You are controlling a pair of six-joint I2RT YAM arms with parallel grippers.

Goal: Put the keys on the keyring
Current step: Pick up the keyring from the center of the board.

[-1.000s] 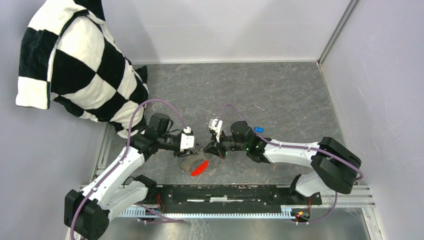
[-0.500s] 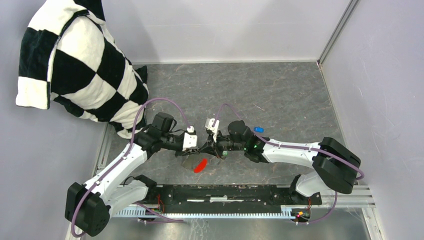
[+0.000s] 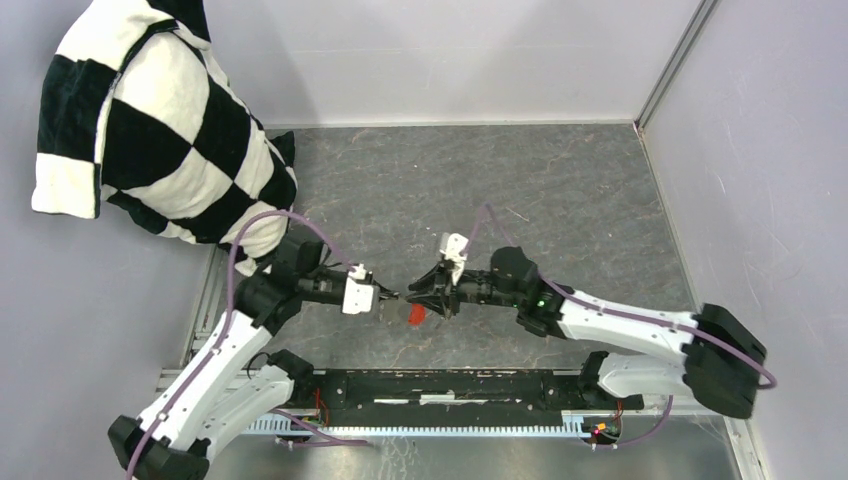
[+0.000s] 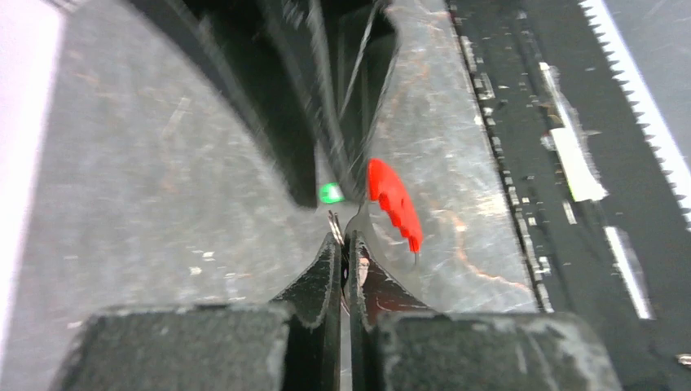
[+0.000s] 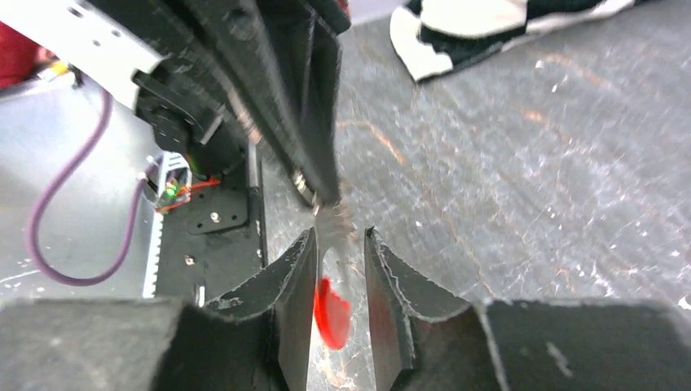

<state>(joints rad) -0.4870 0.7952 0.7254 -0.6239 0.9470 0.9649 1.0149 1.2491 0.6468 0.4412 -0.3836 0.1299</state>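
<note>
Red plastic marks your target: the small thin metal keyring point(image 4: 335, 230), with its long red leaf-shaped tag point(image 4: 393, 199), sits between the two gripper tips at the near middle of the grey mottled table point(image 3: 560, 200).

In the left wrist view a thin loop of wire pokes out of the tips of your left gripper point(image 4: 346, 251), and its jaws are pressed together on that wire. The tag shows just beside those tips, to their right in that view. A small green spot point(image 4: 331, 193) sits just beyond the wire; you cannot tell whether it is a key head or a light on the other arm.

Your right gripper point(image 5: 338, 244) faces the left one nose to nose, with its jaws parted and a clear gap between them. A blurred bit of metal lies in that gap at the fingertips, and you cannot tell whether either finger touches it. The red tag shows lower down between the fingers.

From above, the two gripper tips nearly meet, with the tag just on their near side.

Beyond the left arm, a black-and-white chequered cloth point(image 3: 150, 130) is heaped in the far left corner. A black rail point(image 3: 450, 385) runs along the near edge between the arm bases.
</note>
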